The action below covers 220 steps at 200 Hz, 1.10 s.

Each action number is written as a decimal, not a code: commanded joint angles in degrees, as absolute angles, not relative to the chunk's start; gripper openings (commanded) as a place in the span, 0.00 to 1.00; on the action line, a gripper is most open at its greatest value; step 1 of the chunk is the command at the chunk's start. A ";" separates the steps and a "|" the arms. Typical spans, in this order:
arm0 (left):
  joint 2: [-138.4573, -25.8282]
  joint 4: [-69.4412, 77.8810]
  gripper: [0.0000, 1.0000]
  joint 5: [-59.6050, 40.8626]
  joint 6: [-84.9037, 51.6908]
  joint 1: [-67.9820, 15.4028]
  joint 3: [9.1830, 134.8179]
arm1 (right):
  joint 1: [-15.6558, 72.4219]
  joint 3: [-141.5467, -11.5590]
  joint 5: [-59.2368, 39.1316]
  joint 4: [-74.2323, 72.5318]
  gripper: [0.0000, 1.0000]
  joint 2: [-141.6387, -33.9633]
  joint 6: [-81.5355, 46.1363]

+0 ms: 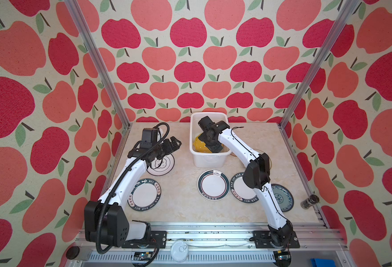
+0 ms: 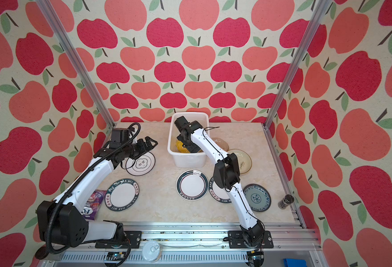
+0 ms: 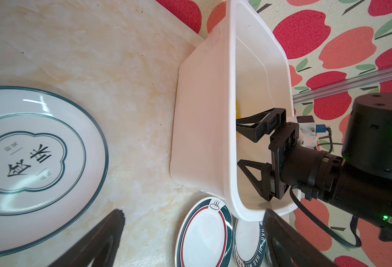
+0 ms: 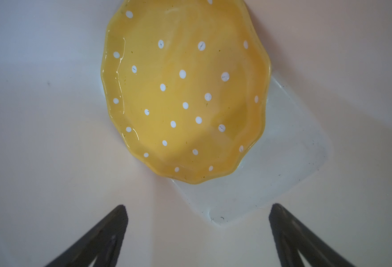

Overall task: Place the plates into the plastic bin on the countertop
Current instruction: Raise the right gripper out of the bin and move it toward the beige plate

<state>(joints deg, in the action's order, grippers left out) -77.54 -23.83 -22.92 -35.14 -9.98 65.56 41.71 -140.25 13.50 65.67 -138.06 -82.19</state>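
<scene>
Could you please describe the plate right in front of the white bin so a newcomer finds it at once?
Start at the white plastic bin at the back of the countertop. Just in front of it lies a white plate. Unlike the lettered plate beside it, its dark green rim carries a thin red inner ring.

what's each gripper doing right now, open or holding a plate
left gripper: open, holding nothing
right gripper: open, holding nothing, down in the plastic bin over the yellow plate

The glossy glazed yellow plate (image 4: pixel 185 92) lies in the smooth, slightly translucent white plastic bin (image 3: pixel 204 115) on the polished marble-patterned countertop (image 1: pixel 178 203).
</scene>
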 commanded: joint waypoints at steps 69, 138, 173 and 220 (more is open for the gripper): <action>-71.93 -23.37 0.97 -25.27 -41.14 -9.06 62.86 | 44.39 -141.56 15.65 61.37 0.96 -124.59 -59.39; -67.15 -32.19 0.98 -25.85 -34.65 -8.66 64.54 | 43.58 -139.69 8.40 64.82 0.93 -112.43 -33.06; -65.24 -36.36 0.98 -24.42 -34.04 -9.70 65.19 | 41.06 -131.33 6.16 66.37 0.90 -104.19 -27.95; -63.01 -42.50 1.00 -21.23 -32.94 -11.85 64.74 | 35.52 -120.21 3.49 65.13 0.86 -97.08 -26.16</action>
<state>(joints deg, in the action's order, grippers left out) -64.82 -36.77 -23.83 -34.06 -11.20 63.75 37.80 -124.55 6.48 64.10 -98.59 -29.12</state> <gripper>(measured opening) 0.997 0.870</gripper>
